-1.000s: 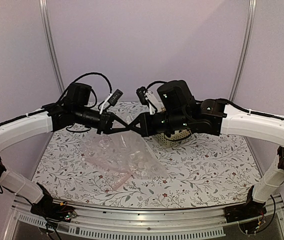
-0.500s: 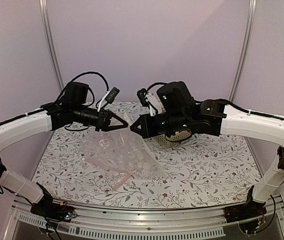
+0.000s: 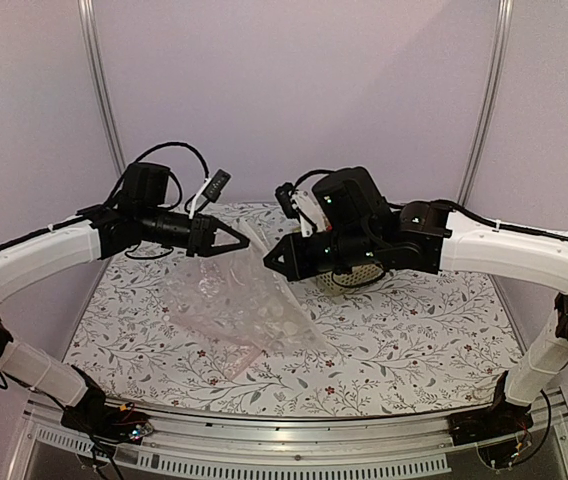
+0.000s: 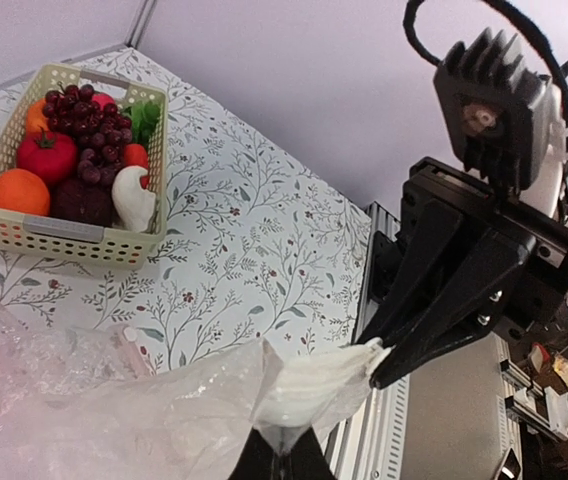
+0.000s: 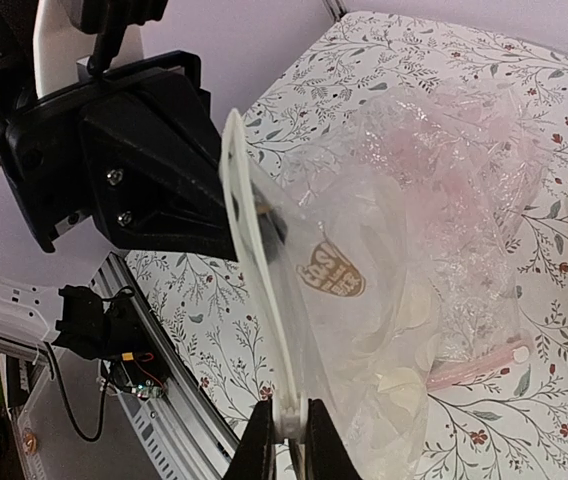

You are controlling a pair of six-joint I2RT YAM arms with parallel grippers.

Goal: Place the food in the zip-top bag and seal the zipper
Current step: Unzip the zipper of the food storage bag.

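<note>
Both arms extend inward with forearms near level and wrists raised. Left pincer (image 3: 243, 246): jaws closed on the top edge of the zip-top bag (image 3: 249, 300). Right pincer (image 3: 268, 262): jaws closed on the same edge, facing the left pincer's tips, near them but not touching.

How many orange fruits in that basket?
2, seen from the left wrist: one orange fruit at the basket's lower left, another above the red fruit; more may be hidden.
</note>
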